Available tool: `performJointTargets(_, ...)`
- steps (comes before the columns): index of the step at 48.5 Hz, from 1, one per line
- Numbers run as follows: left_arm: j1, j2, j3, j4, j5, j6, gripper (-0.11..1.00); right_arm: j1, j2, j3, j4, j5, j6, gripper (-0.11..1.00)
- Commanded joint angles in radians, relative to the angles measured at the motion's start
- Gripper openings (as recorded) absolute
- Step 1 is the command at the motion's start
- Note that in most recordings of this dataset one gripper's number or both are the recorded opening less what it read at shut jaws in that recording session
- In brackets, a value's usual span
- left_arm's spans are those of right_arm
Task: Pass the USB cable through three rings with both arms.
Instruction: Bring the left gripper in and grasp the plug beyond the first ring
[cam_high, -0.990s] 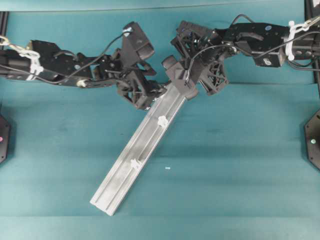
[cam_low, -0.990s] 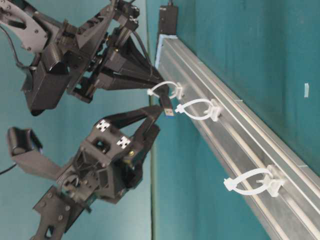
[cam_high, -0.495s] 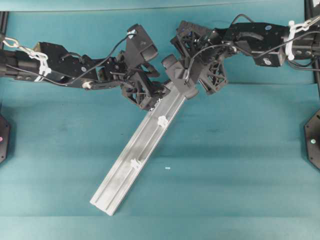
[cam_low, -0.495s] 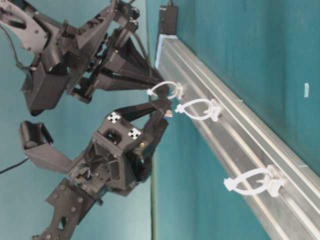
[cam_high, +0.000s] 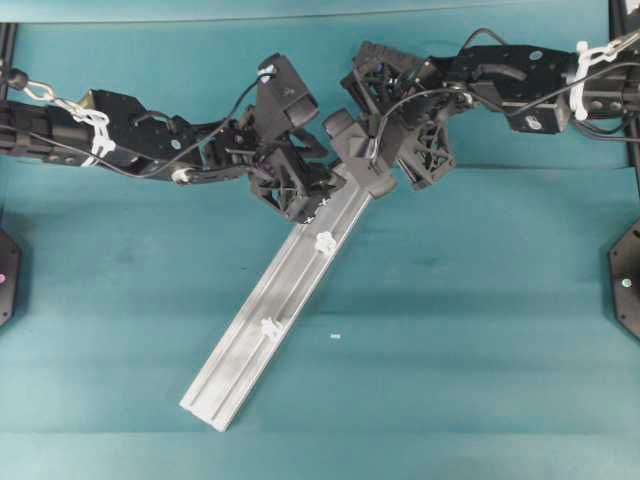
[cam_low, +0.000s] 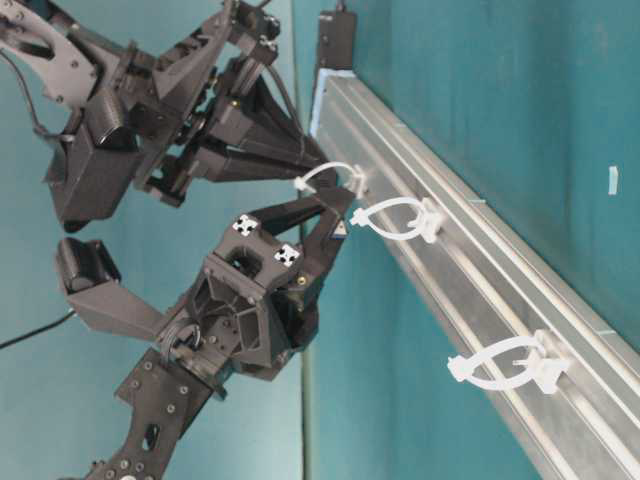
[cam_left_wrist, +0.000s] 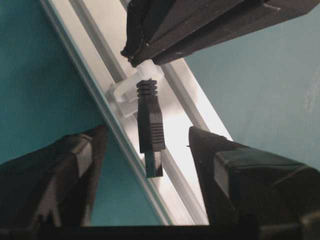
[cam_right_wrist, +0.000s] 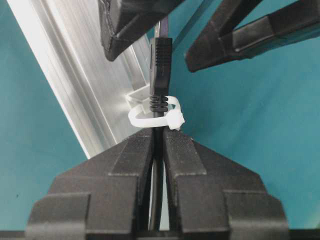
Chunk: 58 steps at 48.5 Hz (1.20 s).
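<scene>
The USB cable's black plug hangs just past the first ring, with the cord threaded through that ring. My right gripper is shut on the cord right behind the ring. My left gripper is open, and its fingers stand either side of the plug with a gap on both sides. In the table-level view the second ring sits just beyond the plug tip, and the third ring is further along the silver rail.
The rail lies diagonally on the teal table, with two rings showing below the grippers. A black hub sits at the rail's far end. Both arms crowd the rail's upper end.
My left gripper has moved in toward the rail, and its fingers now flank the plug, somewhat closer together than before. The right gripper and the cable have stayed put.
</scene>
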<state>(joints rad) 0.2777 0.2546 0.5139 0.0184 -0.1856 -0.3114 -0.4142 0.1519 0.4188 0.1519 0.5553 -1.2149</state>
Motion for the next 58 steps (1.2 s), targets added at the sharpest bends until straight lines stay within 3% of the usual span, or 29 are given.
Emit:
performJointTargets(1,-0.005,-0.005,-0.014,0.002,-0.02,0.005,0.67,0.005,0.003,-0.003,0.003,-0.005,-0.009,0.08)
performJointTargets(9,-0.005,-0.005,-0.014,0.002,-0.034,0.008,0.53,0.005,0.003,-0.003,0.003,-0.006,-0.009,0.08)
performJointTargets(23,-0.008,-0.005,-0.009,0.008,-0.034,0.034,0.1,0.005,0.003,-0.003,0.003,-0.005,-0.008,0.08)
performJointTargets(51,-0.009,-0.005,-0.009,0.008,-0.028,0.026,0.1,0.005,0.003,-0.005,0.003,0.002,0.011,0.09)
performJointTargets(54,-0.008,-0.005,-0.008,0.008,-0.028,0.026,0.1,0.005,0.003,-0.005,0.003,0.003,0.023,0.15)
performJointTargets(58,-0.008,-0.008,-0.006,0.008,-0.026,0.025,0.1,0.003,0.003,-0.005,0.003,0.005,0.061,0.32)
